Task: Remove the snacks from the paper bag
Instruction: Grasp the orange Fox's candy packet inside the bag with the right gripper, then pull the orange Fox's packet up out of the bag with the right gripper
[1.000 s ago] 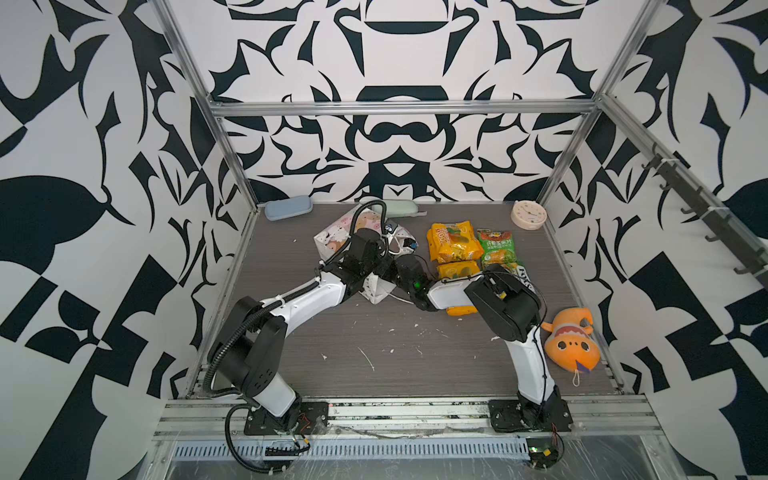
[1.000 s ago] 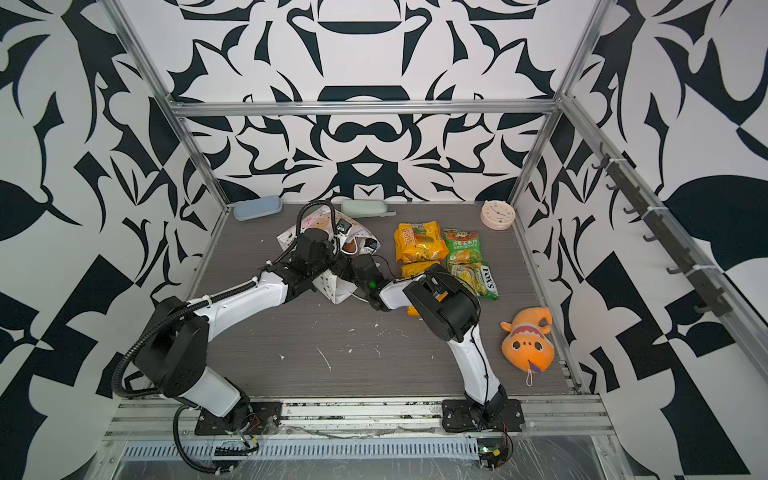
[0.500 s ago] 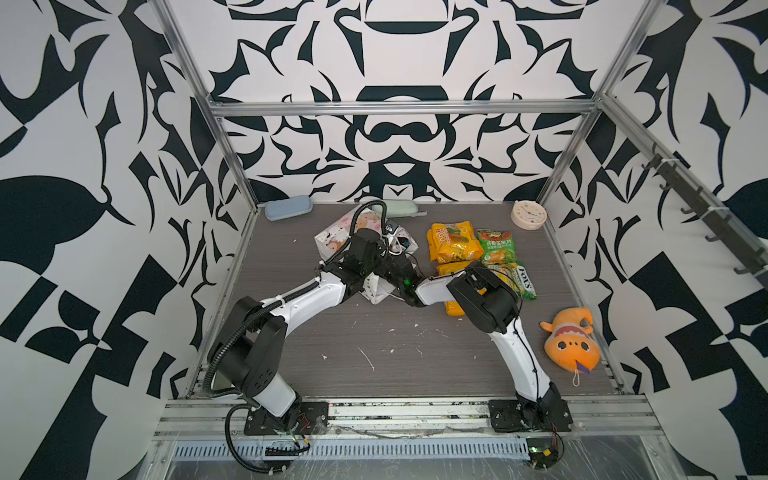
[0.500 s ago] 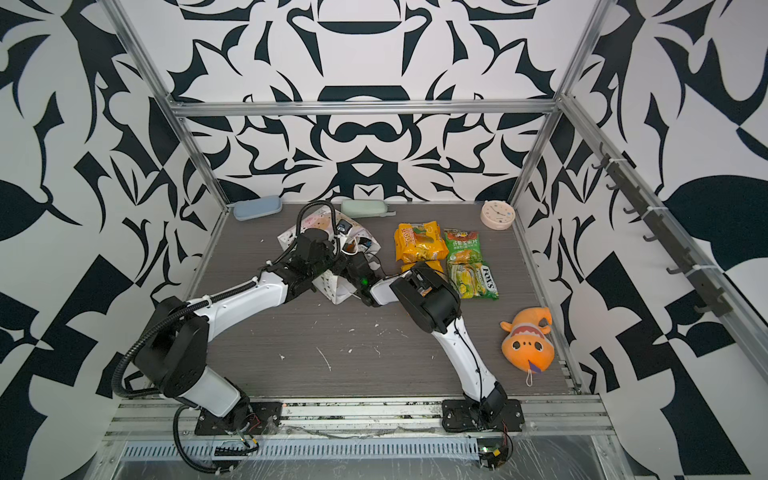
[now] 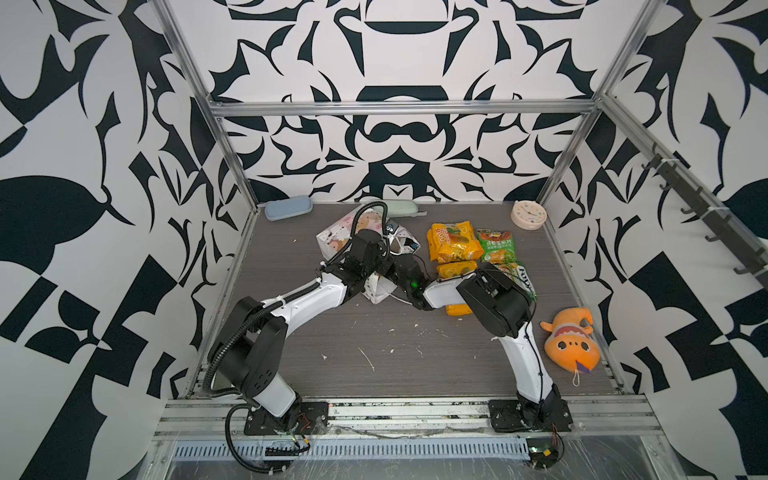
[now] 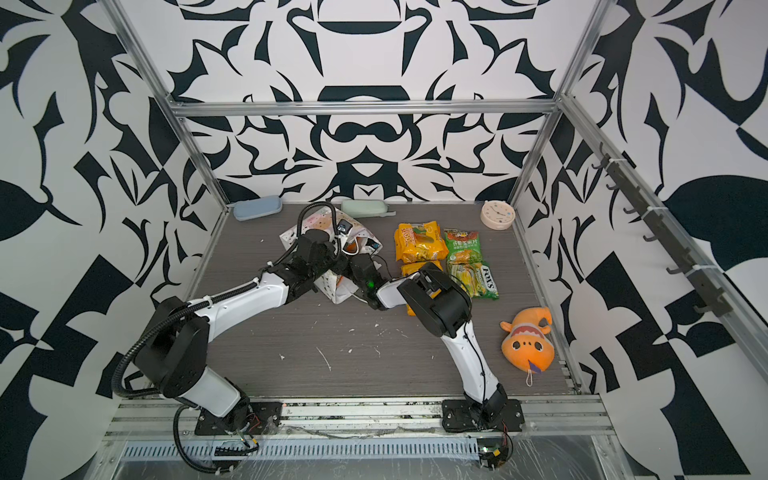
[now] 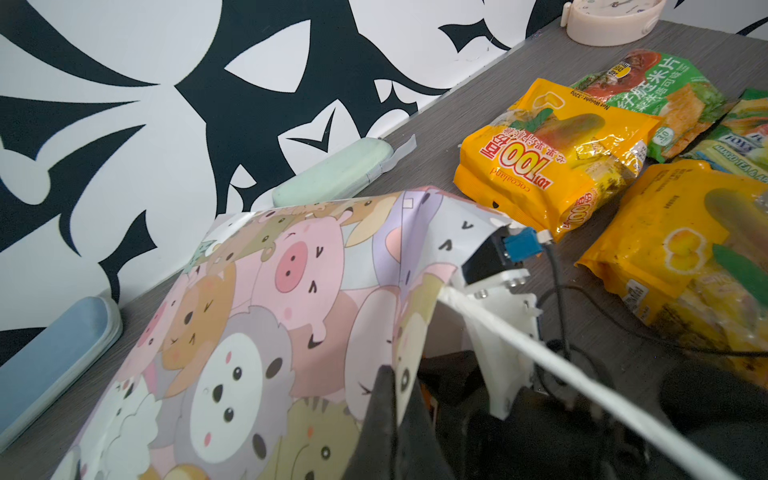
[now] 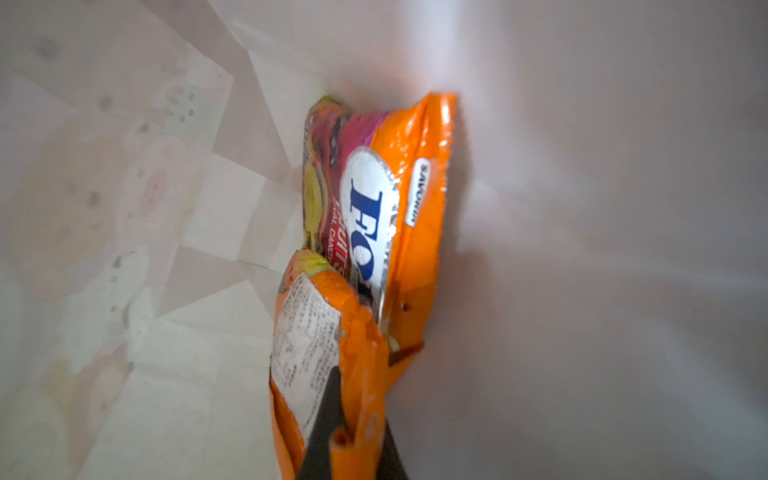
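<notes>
The paper bag [image 5: 336,240] [image 7: 270,311] lies on its side at the back middle of the table, mouth towards the right arm. My left gripper [image 7: 397,390] is shut on the bag's rim and holds the mouth up. My right gripper [image 8: 353,419] is inside the bag, shut on the end of a small orange packet [image 8: 374,216]; in both top views the bag hides its fingers. Outside the bag lie two yellow-orange packets [image 5: 453,241] [image 5: 455,270], one [image 5: 457,309] partly under the right arm, and two green packets.
A cream clock [image 5: 528,214] stands at the back right corner. An orange plush toy [image 5: 571,345] lies by the right edge. A blue case [image 5: 288,207] and a green case [image 5: 401,206] rest against the back wall. White crumbs dot the front of the table.
My right gripper's jaws have shut on the orange packet. The left gripper has kept its hold on the rim.
</notes>
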